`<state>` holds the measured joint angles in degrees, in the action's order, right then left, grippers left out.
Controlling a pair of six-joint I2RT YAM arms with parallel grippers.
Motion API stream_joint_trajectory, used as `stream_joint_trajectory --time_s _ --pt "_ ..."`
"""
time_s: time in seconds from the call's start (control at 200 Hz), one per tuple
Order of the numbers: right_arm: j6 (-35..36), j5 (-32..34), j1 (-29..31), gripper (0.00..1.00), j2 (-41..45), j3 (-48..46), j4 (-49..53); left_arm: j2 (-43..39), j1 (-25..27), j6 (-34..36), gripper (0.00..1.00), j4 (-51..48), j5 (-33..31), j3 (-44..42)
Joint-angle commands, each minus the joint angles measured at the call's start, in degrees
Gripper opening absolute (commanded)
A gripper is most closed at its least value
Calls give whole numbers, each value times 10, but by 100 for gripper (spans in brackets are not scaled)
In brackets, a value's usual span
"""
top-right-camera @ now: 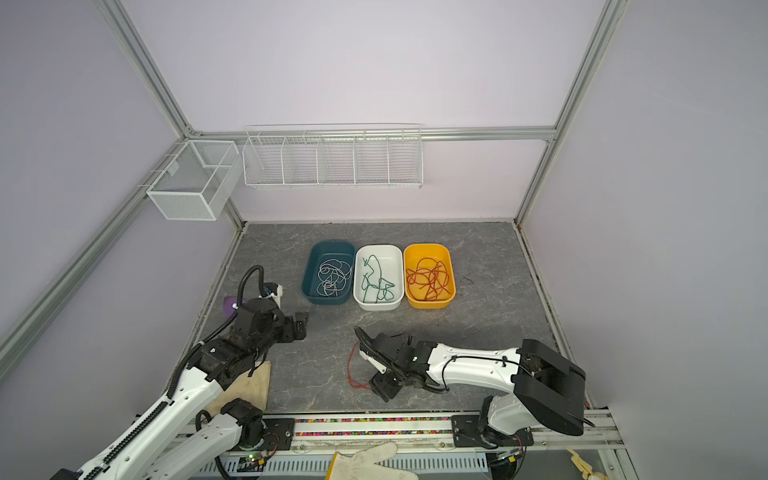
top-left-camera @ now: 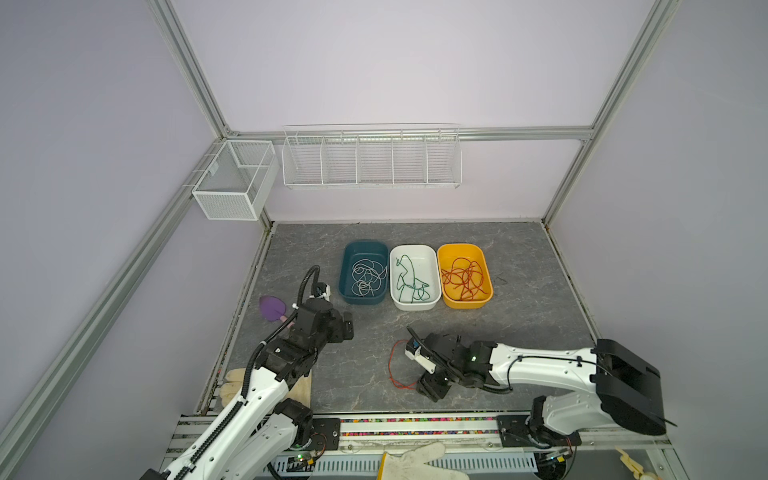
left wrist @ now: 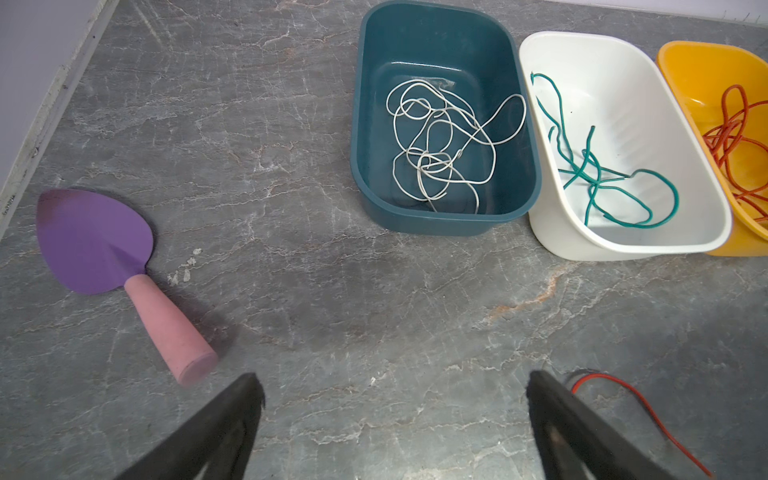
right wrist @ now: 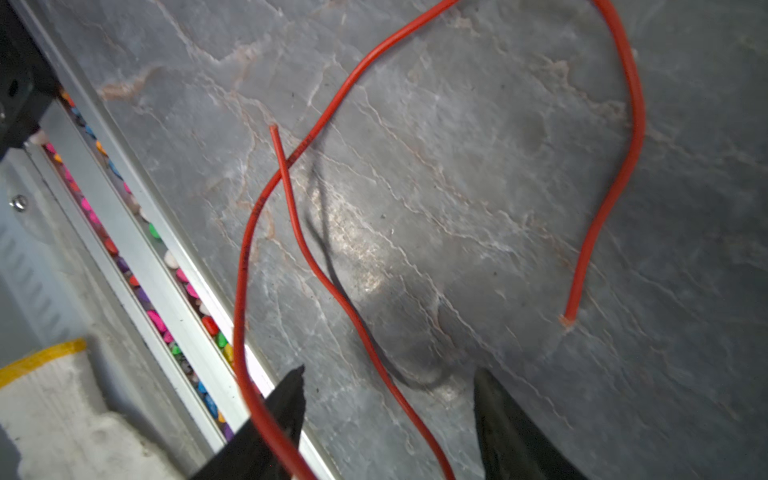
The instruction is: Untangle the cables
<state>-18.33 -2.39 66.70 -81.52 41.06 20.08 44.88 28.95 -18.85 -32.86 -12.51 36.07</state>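
Red, string-thin and plastic-sheathed, a loose cable (right wrist: 638, 124) is seen lying in a slack loop on the grey, marble-veined worktop (right wrist: 498, 208), one strand passing between the parted, unclamped jaws of the right hand (right wrist: 388, 386), apparently so that it can be pinched. The left hand (left wrist: 395, 390) is held wide apart, gripping nothing. Sorted by colour, a curled white wire (left wrist: 436, 145) is kept in a smooth, round-cornered teal plastic tub (left wrist: 436, 41), a green wire (left wrist: 594, 178) in a white tub (left wrist: 623, 83), a red-orange bundle (top-left-camera: 465, 278) in a yellow tub (left wrist: 706, 70).

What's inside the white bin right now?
One dark green cable, loosely curled on the floor of the white bin, and nothing else. Both top views show nearly the whole interior. Only the floor right under the cable's loops is covered.
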Motion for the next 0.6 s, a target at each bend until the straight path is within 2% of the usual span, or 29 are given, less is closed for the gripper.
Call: stream_joint_trajectory --time_s 0.0,0.205,0.415,0.525,0.595 --pt "4 8 7 52 -8 16 -9 -7 2 4 99 5 1 -7" --pt "10 28 11 29 -9 26 11 -5 3 6 99 9 14 -10" --pt "10 55 12 15 3 34 36 -3 4 15 99 24 63 -16" --pt "8 88 11 7 21 43 62 -14 7 28 99 47 119 -29" --pt "7 110 11 7 38 46 76 -44 11 43 99 75 181 -46"
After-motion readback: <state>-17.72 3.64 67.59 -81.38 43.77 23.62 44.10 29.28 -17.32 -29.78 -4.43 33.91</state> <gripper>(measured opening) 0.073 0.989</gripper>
